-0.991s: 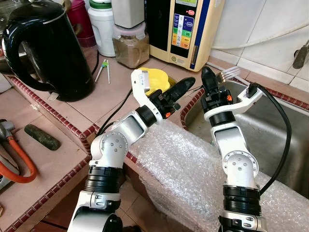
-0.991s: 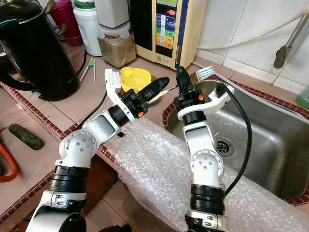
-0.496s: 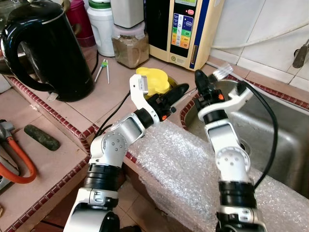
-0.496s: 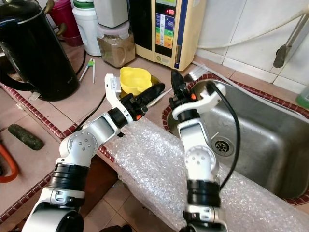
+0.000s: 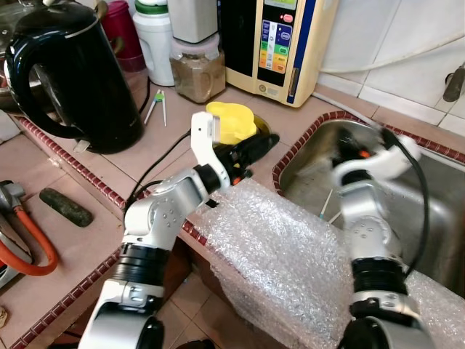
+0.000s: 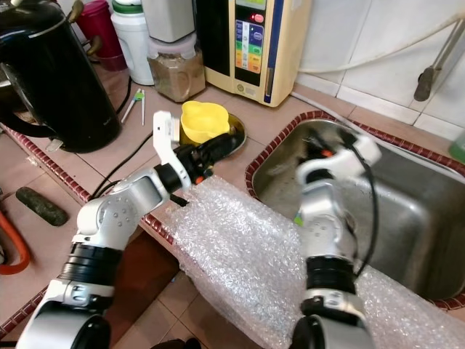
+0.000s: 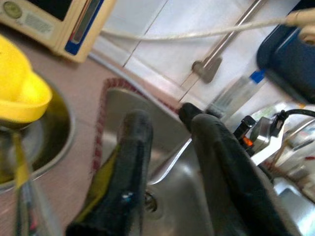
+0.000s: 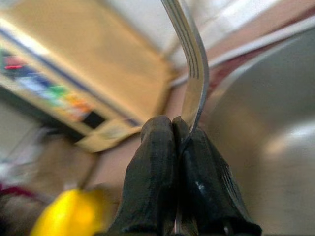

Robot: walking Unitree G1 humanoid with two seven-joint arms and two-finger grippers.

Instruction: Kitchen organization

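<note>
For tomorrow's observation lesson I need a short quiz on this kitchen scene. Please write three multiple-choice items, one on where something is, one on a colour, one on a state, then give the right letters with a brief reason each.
1. Where does the black kettle stand?
A. On the tiled counter, on the robot's left
B. Inside the sink
C. On the bubble wrap

2. What colour is the small cup beside the left gripper?
A. Red
B. Yellow
C. Blue

3. What is the right gripper doing?
A. Open over a plate
B. Shut on a sponge
C. Shut on a fork

Answers:
1 A: the kettle sits on the counter, far from the sink.
2 B: the cup is bright yellow in both eye views.
3 C: the right wrist view shows the black fingers pressed together on the fork.
</note>
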